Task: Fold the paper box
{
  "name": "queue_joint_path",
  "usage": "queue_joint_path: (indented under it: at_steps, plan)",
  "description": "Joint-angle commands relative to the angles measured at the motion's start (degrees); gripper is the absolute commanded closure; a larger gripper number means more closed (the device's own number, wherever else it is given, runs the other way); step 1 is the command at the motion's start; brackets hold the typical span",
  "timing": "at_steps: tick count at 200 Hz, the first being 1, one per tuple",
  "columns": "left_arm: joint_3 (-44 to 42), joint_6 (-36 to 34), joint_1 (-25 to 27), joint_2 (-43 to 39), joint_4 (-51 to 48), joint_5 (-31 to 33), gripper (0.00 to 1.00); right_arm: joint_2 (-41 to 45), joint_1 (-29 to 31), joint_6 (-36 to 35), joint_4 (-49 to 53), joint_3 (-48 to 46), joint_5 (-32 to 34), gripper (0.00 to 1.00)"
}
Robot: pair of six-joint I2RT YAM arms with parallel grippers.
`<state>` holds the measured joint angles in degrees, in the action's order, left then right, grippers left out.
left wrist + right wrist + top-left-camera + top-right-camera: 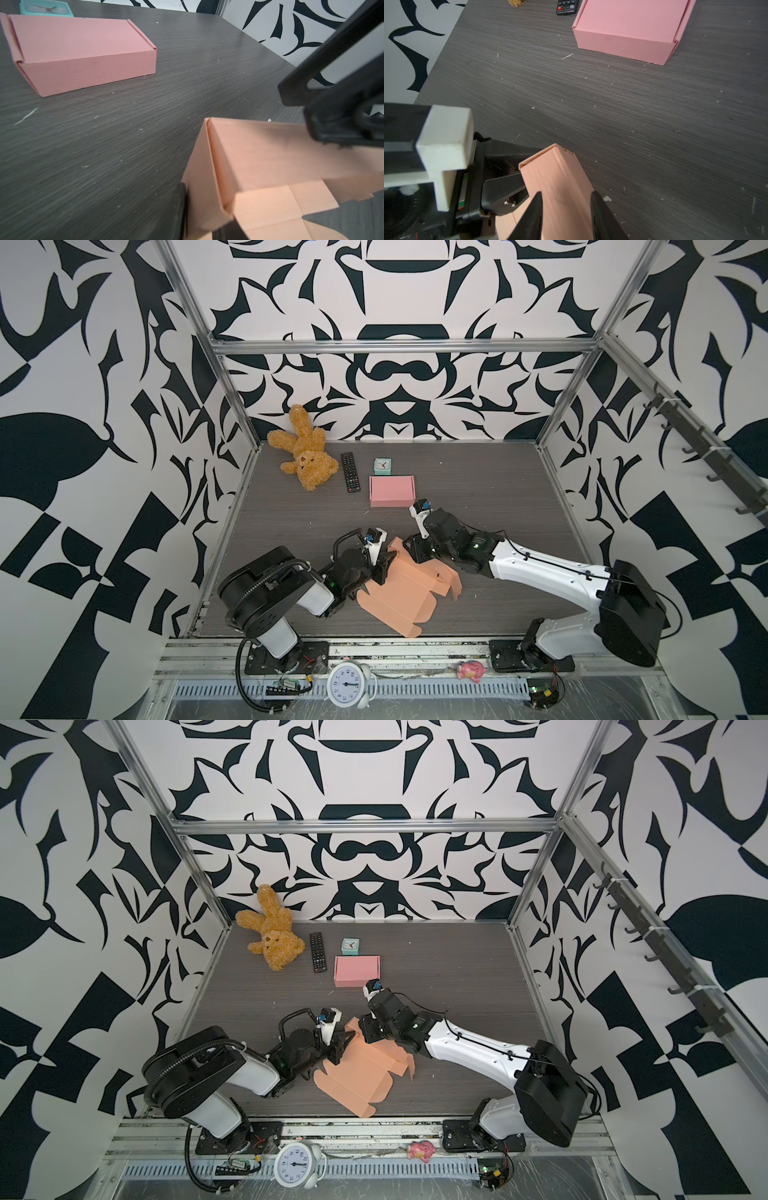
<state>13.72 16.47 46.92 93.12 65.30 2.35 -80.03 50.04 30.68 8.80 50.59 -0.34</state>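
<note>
Top views both have the paper box (pixel 397 597) parked near the front edge of the table (pixel 498 510), roughly mid-width. It's peach-orange card, mostly lying flat with flaps splayed out, and one far wall is stood up and doubled over. That wall's corner is pinched in the left gripper (pixel 205 218), jaws narrow. The right gripper (pixel 564 199) is seen astride the same wall, jaws partly apart; whether it's actually squeezed can't be told tbh. Further back a closed pink box (pixel 390 490) is sat, then a small teal clock (pixel 382 466), a remote (pixel 349 472) and a teddy (pixel 305 456) farthest off.
</note>
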Motion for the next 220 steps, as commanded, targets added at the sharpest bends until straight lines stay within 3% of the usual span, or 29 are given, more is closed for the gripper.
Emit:
queue_joint_path:
  at_steps: [1,72,154,220]
  plan:
    - [1.0,0.0,0.3,-0.3,-0.1,0.9,0.76,0.0,-0.6,3.2,-4.1,-1.3,-3.1,0.62]
    - [1.4,-0.3,0.8,-0.6,-1.8,3.6,0.77,0.8,-0.8,5.0,-8.3,-5.0,-3.7,0.63]
    - [2.5,-0.8,1.4,-2.6,-5.6,7.3,0.80,1.7,-0.7,11.0,-16.2,-10.3,-10.4,0.64]
    - [3.3,-1.8,2.0,-1.8,-6.5,8.3,0.79,2.4,-0.7,12.0,-16.7,-11.0,-10.7,0.65]
